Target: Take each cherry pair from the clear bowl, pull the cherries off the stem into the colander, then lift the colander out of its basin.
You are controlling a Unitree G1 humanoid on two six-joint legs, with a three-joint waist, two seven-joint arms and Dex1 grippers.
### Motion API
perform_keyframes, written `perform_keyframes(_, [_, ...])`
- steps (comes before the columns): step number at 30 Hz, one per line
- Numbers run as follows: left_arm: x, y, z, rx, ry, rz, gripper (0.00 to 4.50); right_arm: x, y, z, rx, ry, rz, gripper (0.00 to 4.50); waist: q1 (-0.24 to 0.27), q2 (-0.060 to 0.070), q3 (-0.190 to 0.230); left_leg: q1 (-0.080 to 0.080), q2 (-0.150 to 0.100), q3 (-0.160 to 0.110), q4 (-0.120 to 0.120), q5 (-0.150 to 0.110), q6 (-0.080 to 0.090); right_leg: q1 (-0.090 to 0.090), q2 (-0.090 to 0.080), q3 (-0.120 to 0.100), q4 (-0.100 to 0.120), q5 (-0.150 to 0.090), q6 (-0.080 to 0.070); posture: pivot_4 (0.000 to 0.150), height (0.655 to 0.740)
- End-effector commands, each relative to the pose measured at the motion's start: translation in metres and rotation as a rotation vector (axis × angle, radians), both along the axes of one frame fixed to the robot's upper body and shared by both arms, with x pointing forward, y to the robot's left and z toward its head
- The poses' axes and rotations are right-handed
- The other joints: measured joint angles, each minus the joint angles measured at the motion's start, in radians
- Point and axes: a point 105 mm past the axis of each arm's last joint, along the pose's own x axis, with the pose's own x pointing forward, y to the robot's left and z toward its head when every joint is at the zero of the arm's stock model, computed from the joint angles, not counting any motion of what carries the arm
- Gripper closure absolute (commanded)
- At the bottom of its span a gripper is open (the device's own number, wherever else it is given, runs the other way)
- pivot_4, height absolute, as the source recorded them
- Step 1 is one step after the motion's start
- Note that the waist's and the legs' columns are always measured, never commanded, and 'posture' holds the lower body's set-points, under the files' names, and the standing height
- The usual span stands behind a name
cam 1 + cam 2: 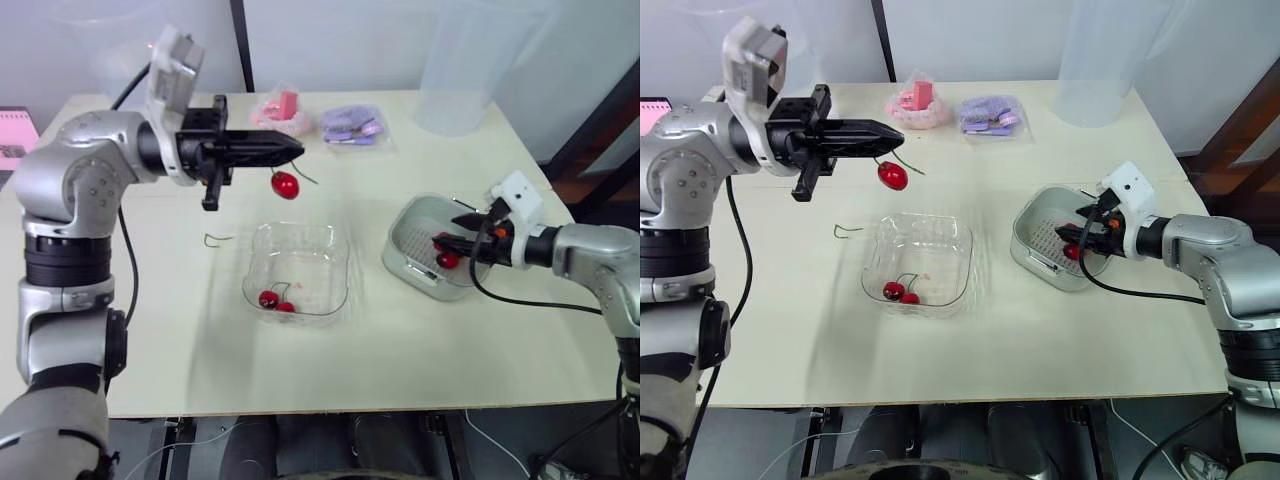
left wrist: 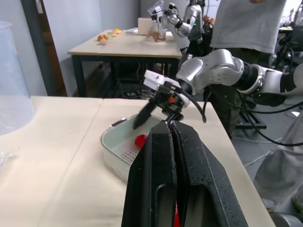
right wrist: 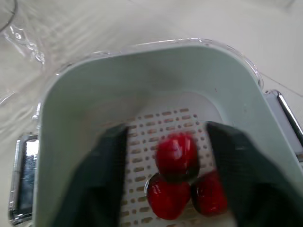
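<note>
**One cherry hanging from my left gripper, three in the colander under my right**

My left gripper is held above the table, behind the clear bowl. Its fingers are pressed together on a stem. A single cherry hangs just below the tips, and a green end of the stem sticks out beside it.

My right gripper reaches down into the colander with its fingers spread wide apart. Three cherries lie between them on the perforated floor. I cannot tell whether either finger touches a cherry. The colander sits inside its basin, on the right part of the table.

The clear bowl stands near the middle and holds one cherry pair joined at the stem. A bare stem lies on the tabletop just to the bowl's left.

The table is pale and matte. At its far edge are a pink packet, a purple packet and a tall clear container.

In the room beyond, the left wrist view shows a second table with small items on it. Another robot is behind that table, and a person stands near it.
</note>
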Motion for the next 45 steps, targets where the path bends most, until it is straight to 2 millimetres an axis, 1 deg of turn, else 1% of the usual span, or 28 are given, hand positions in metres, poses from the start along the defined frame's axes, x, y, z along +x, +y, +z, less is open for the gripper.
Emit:
perform_keyframes(1, [-0.008,-0.001,0.010,-0.005,-0.054,-0.018,4.50,-0.002,0.010,0.024,0.001,-0.088,0.063,0.07,-0.001,0.000,0.000,0.000,0.000,0.000,0.000,0.000,0.000,0.000,0.000,0.000,0.000,0.000,0.000,0.150,0.7367])
perform_keyframes(2, [-0.008,-0.001,0.010,-0.005,-0.053,-0.018,4.50,-0.003,0.013,0.029,0.008,-0.096,0.078,0.07,-0.001,0.000,0.000,0.000,0.000,0.000,0.000,0.000,0.000,0.000,0.000,0.000,0.000,0.000,0.000,0.150,0.7367])
perform_keyframes(4, [-0.008,-0.001,0.010,-0.006,-0.052,-0.020,4.50,-0.005,0.026,0.043,0.040,-0.123,0.128,0.07,-0.002,0.000,0.000,0.000,0.000,0.000,0.000,0.000,0.000,0.000,0.000,0.000,0.000,0.000,0.000,0.150,0.7367])
perform_keyframes(7, [-0.009,-0.002,0.011,-0.009,-0.049,-0.026,4.50,-0.012,0.052,0.063,0.116,-0.135,0.224,0.07,-0.003,0.000,0.000,0.000,0.000,0.000,0.000,0.000,0.000,0.000,0.000,0.000,0.000,0.000,0.000,0.150,0.7367])
perform_keyframes(8, [-0.010,-0.003,0.011,-0.010,-0.050,-0.031,4.50,-0.016,0.072,0.073,0.192,-0.121,0.285,0.07,-0.003,0.000,0.000,0.001,0.000,0.000,0.000,0.000,0.000,0.000,0.000,0.000,0.000,0.000,0.000,0.150,0.7367])
perform_keyframes(11, [-0.012,-0.005,0.012,-0.012,-0.050,-0.044,4.50,-0.028,0.116,0.088,0.313,-0.071,0.435,0.07,-0.003,0.000,0.000,0.001,0.000,0.000,0.000,0.000,0.000,0.000,0.001,0.000,0.001,0.000,0.000,0.150,0.7367])
perform_keyframes(13, [-0.012,-0.006,0.013,-0.014,-0.050,-0.050,4.50,-0.031,0.137,0.094,0.345,-0.063,0.494,0.07,0.000,0.000,0.000,0.001,0.001,-0.001,-0.001,0.000,0.000,0.000,0.001,0.000,0.001,0.000,0.000,0.150,0.7367])
perform_keyframes(14, [-0.013,-0.006,0.013,-0.016,-0.049,-0.052,4.50,-0.031,0.144,0.095,0.350,-0.063,0.508,0.07,0.002,0.000,0.000,0.001,0.001,-0.001,-0.001,0.000,0.000,0.000,0.001,-0.001,0.001,0.000,0.000,0.150,0.7367])
perform_keyframes(17, [-0.013,-0.008,0.013,-0.017,-0.049,-0.053,4.50,-0.029,0.160,0.095,0.356,-0.055,0.533,0.07,0.006,0.000,0.000,-0.001,0.000,0.000,0.000,0.000,0.000,0.000,0.000,-0.001,0.000,0.000,0.000,0.150,0.7367])
perform_keyframes(19, [-0.012,-0.008,0.013,-0.016,-0.049,-0.050,4.50,-0.031,0.171,0.097,0.367,-0.054,0.573,0.07,0.006,0.000,0.000,-0.002,0.000,0.000,0.001,0.000,0.000,-0.001,-0.001,-0.001,-0.001,0.000,0.000,0.150,0.7367])
perform_keyframes(24, [-0.012,-0.007,0.013,-0.014,-0.049,-0.041,4.50,-0.037,0.185,0.101,0.379,-0.061,0.625,0.07,0.001,0.000,0.000,-0.002,0.000,-0.001,0.000,0.000,0.000,-0.001,0.000,-0.001,0.000,0.000,0.000,0.150,0.7367])
perform_keyframes(28, [-0.012,-0.006,0.012,-0.014,-0.051,-0.039,4.50,-0.036,0.197,0.097,0.383,-0.056,0.635,0.07,-0.003,0.000,0.000,-0.002,0.000,-0.001,0.000,0.000,0.000,-0.002,0.000,-0.001,0.000,0.000,0.000,0.150,0.7367])
perform_keyframes(34, [-0.012,-0.006,0.012,-0.018,-0.052,-0.037,4.50,-0.031,0.202,0.094,0.383,-0.058,0.626,0.07,-0.001,0.000,0.000,-0.002,0.000,-0.001,0.000,0.000,0.000,-0.002,0.000,-0.001,0.000,0.000,0.000,0.150,0.7367])
perform_keyframes(40, [-0.012,-0.006,0.012,-0.017,-0.052,-0.037,4.50,-0.031,0.206,0.097,0.397,-0.076,0.629,0.07,-0.002,0.000,0.000,-0.002,0.000,-0.001,0.000,0.000,0.000,-0.002,0.000,-0.001,0.000,0.000,0.000,0.150,0.7367])
perform_keyframes(41, [-0.012,-0.006,0.012,-0.016,-0.052,-0.037,4.50,-0.031,0.206,0.098,0.399,-0.078,0.630,0.30,-0.002,0.000,0.000,-0.002,0.000,-0.001,0.000,0.000,0.000,-0.002,0.000,-0.001,0.000,0.000,0.000,0.150,0.7367])
perform_keyframes(43, [-0.012,-0.007,0.011,-0.016,-0.051,-0.037,4.50,-0.031,0.207,0.100,0.405,-0.083,0.630,0.92,-0.002,0.001,0.000,-0.002,0.000,-0.001,0.000,0.000,0.000,-0.002,0.000,-0.001,0.000,0.000,0.000,0.150,0.7367])
perform_keyframes(44, [-0.012,-0.007,0.011,-0.015,-0.051,-0.037,4.50,-0.031,0.208,0.100,0.406,-0.084,0.630,1.37,-0.002,0.001,0.000,-0.002,0.000,-0.001,0.000,0.000,0.000,-0.002,0.000,-0.001,0.000,0.000,0.000,0.150,0.7367])
perform_keyframes(45, [-0.012,-0.007,0.011,-0.015,-0.050,-0.037,4.50,-0.031,0.208,0.100,0.407,-0.085,0.630,1.91,-0.002,0.000,0.000,-0.002,0.000,-0.001,0.000,0.000,0.000,-0.002,0.000,-0.001,0.000,0.000,0.000,0.150,0.7367])
